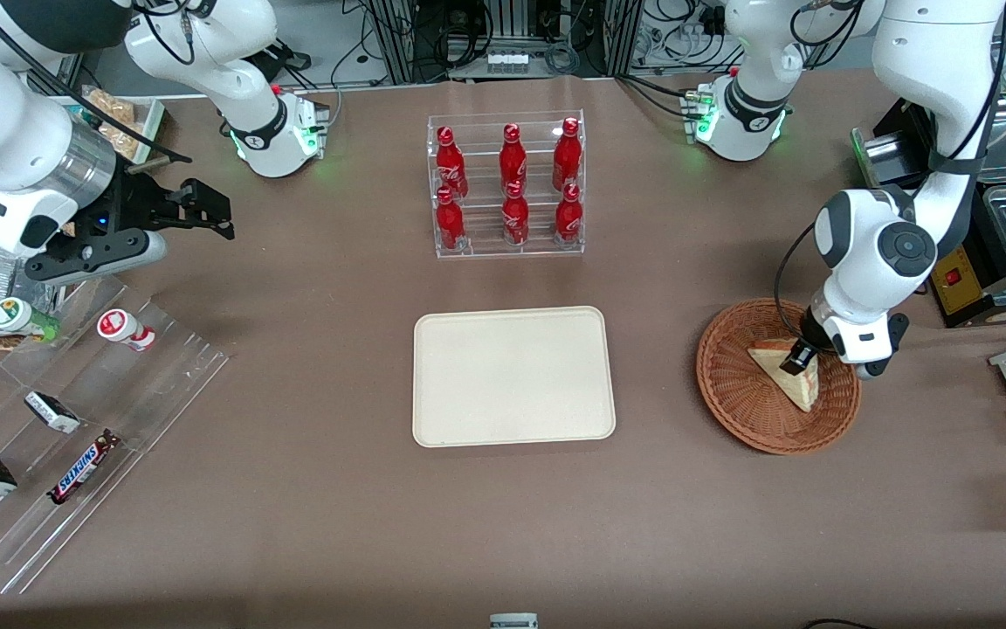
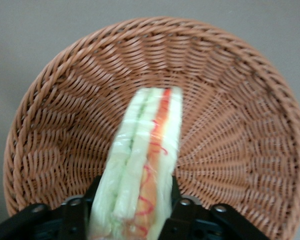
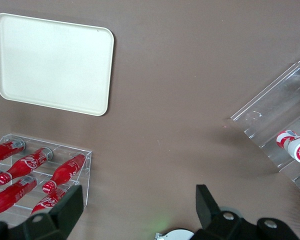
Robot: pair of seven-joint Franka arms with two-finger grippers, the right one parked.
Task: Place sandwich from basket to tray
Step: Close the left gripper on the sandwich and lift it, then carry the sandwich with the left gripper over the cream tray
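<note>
Down in wicker basket (image 1: 752,411), gripper (image 1: 798,356) clenched on sandwich (image 2: 142,170), fingers pinching both bread faces near its wide end. Soft wedge could squash or slip on lift. Tray (image 1: 513,376) well apart, bare.

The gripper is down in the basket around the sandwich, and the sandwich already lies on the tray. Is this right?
Not quite. The gripper is down in the basket around the sandwich, but the sandwich is in the basket, not on the tray, which holds nothing. The front view shows it.
</note>
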